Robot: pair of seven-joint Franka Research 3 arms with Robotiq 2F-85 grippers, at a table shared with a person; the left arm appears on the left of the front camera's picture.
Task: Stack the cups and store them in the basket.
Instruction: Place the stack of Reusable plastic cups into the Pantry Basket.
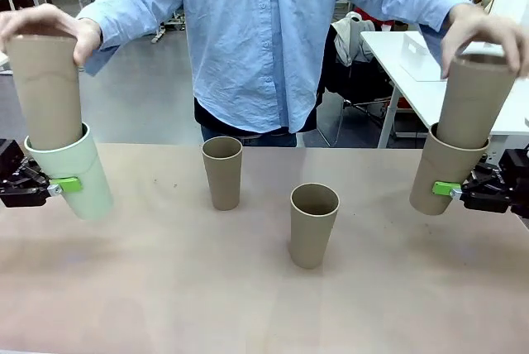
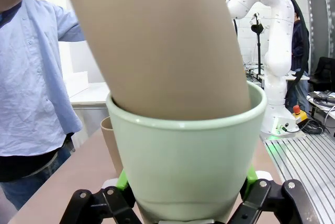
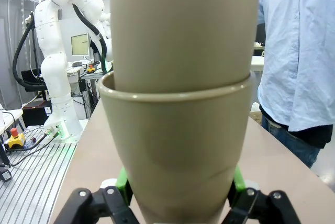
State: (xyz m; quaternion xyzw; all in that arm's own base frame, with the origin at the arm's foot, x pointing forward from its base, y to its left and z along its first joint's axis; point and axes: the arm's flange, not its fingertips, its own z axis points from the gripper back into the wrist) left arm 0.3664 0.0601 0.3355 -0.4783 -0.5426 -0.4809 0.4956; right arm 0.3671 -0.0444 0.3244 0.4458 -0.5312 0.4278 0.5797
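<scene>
As both grippers [image 1: 70, 184] [image 1: 443, 188] clamp cups [image 1: 83, 160] [image 1: 438, 164], the person's hands [image 1: 50, 27] [image 1: 488, 35] push others in.

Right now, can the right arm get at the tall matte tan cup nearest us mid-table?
Probably not yet: the table toward that cup looks free, but the right gripper is shut on another tan cup, with the person's hand holding a third cup in it.
</scene>
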